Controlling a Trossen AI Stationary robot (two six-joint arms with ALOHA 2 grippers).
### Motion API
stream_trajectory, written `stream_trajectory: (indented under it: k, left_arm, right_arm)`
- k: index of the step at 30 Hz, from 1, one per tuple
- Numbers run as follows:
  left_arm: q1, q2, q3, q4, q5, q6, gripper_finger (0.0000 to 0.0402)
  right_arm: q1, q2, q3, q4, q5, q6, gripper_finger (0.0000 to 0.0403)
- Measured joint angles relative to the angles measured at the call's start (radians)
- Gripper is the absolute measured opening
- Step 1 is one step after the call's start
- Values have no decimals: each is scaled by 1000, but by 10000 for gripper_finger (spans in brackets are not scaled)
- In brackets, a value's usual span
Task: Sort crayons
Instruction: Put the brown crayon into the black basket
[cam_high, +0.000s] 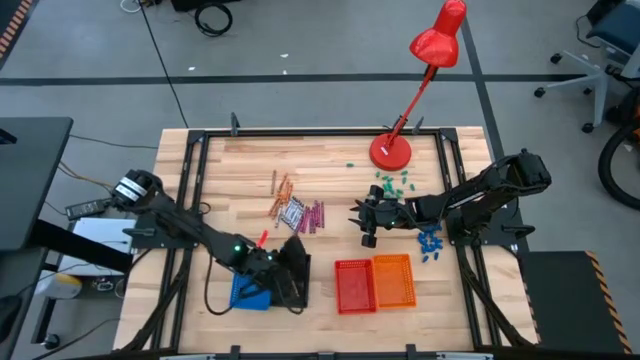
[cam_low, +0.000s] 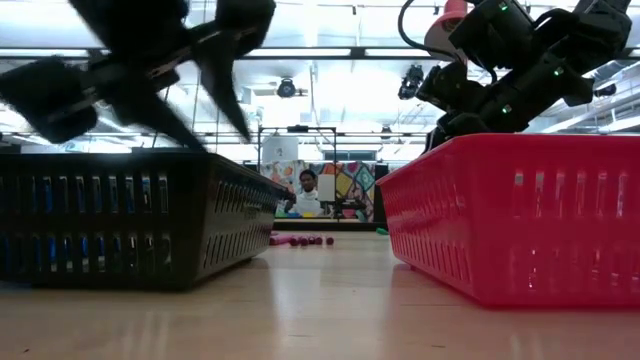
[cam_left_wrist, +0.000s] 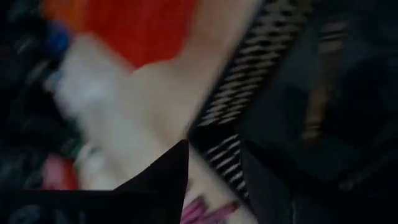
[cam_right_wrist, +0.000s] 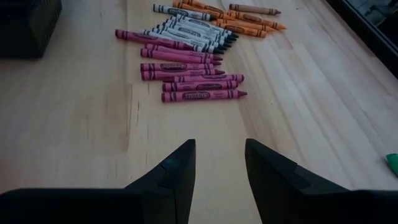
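The crayons lie loose on the table's middle (cam_high: 297, 211): orange ones (cam_right_wrist: 233, 17) farthest, grey-white ones (cam_right_wrist: 186, 32), then magenta ones (cam_right_wrist: 189, 78). My right gripper (cam_right_wrist: 217, 155) stands open a little to their right (cam_high: 366, 228), over bare wood, with nothing between its fingers. My left gripper (cam_high: 290, 262) hangs over the black basket (cam_low: 130, 220), its fingers spread open (cam_low: 222, 143). The blurred left wrist view shows a magenta streak of crayons (cam_left_wrist: 208, 211) beside one finger (cam_left_wrist: 165, 183); whether anything touches it does not show.
A blue basket (cam_high: 248, 293) sits left of the black one; a red basket (cam_high: 352, 286) and an orange basket (cam_high: 394, 281) stand near the front edge. Blue chunks (cam_high: 430, 244) and green bits (cam_high: 392, 183) lie at the right. A red lamp (cam_high: 392, 150) stands at the back.
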Motion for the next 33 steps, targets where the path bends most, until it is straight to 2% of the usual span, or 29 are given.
stream_trajectory:
  k: [4,9,15,20,23,26,33]
  left_arm:
    - [26,-74,0,-40,-19,-122,141]
    - [133,-153,1,-175,-21,-371,130]
    - [330,-157,-3,-283,-16,-658,125]
    - [532,-154,-48,-317,52,-1012,125]
    - [660,-154,-74,-348,108,-1164,125]
    - [766,-148,-91,-325,166,-1221,126]
    - [896,-79,-93,-262,169,-1273,151]
  right_arm:
    - [0,0,0,-6,0,5,144]
    - [-2,0,0,23,-1,78,144]
    - [13,3,0,116,-26,196,144]
    - [43,3,0,126,-5,204,144]
    - [54,3,0,126,6,176,144]
    - [59,3,0,126,14,163,144]
    - [67,3,0,126,15,154,144]
